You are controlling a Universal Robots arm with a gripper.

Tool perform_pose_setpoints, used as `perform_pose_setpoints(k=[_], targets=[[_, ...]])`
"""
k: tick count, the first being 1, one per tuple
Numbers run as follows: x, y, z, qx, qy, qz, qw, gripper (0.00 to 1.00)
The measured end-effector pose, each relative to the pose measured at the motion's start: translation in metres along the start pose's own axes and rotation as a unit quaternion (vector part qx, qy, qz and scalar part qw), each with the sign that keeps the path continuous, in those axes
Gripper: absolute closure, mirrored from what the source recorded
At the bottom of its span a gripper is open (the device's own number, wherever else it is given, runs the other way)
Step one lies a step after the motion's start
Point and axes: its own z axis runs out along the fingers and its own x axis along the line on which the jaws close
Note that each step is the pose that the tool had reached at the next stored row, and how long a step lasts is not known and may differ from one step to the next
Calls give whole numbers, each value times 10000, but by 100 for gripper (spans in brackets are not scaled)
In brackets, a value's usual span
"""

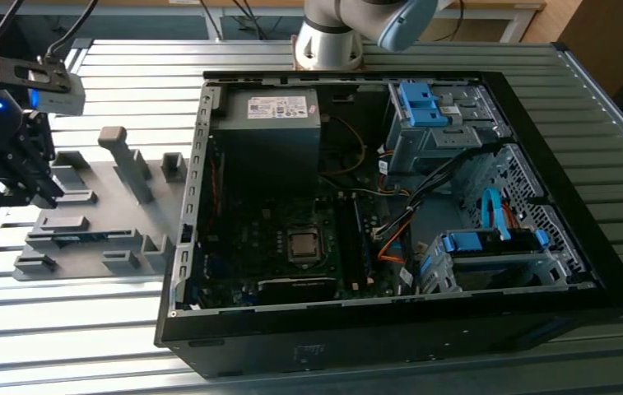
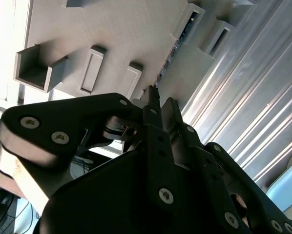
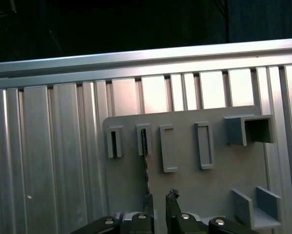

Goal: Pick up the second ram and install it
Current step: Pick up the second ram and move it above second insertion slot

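second ram (image 3: 146, 168) | thin dark stick | on edge | slotted in grey holder plate (image 3: 195, 190)

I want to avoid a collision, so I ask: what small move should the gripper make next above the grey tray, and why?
Probably a small sideways shift before lowering. In the first wrist view the gripper is open above the grey tray, but the second ram, standing on edge in its slot, lines up with one fingertip, not the gap.
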Motion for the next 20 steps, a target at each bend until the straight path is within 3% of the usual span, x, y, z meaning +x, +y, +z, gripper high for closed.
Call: perform_pose_setpoints(k=[12, 14, 15, 20], targets=[[1, -1, 19, 2, -1, 0, 10000, 75], [1, -1, 21, 1, 0, 0, 10000, 74], [1, -1, 22, 1, 0, 0, 10000, 68], [2, -2, 83, 2, -1, 0, 10000, 68]])
